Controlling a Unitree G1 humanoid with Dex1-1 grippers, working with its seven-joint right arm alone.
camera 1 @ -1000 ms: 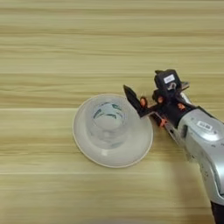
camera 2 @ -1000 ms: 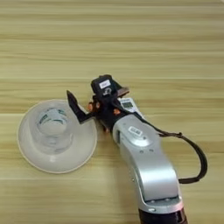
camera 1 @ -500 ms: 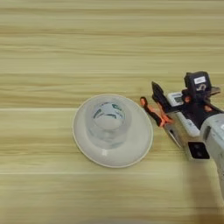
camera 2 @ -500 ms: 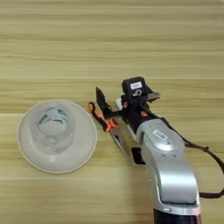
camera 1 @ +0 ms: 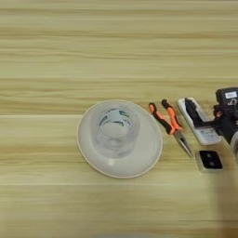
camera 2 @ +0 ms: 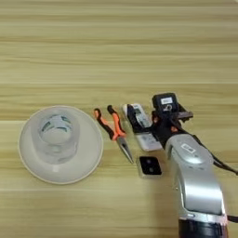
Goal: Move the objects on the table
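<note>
Our right pincer (camera 2: pixel 139 117) sits over the remote (camera 2: pixel 141 128), one black finger (camera 1: pixel 191 111) lying along the remote's top; we can't tell whether the fingers are apart or together, nor whether they actually touch it. Nothing visibly held. Versus half a second ago, the pincer has pulled further right of the plate (camera 1: pixel 148 153), so the pliers (camera 1: pixel 171 126) are now fully uncovered and the remote shows up under the fingers; a second ago the pincer was at the plate's right rim. Tape roll and plate look unchanged. Taking the plate as reference: the roll of clear tape lies on it, roughly centred; the pliers lie just right of its rim, on the table (camera 1: pixel 69 51), orange-and-black handles pointing up-left, nose pointing down-right; the remote lies just right of the pliers, near-parallel to them; a small black-and-white square block (camera 2: pixel 149 166) sits below the remote, close to the pliers' tip. The silver forearm (camera 2: pixel 195 186) enters from the bottom right.
</note>
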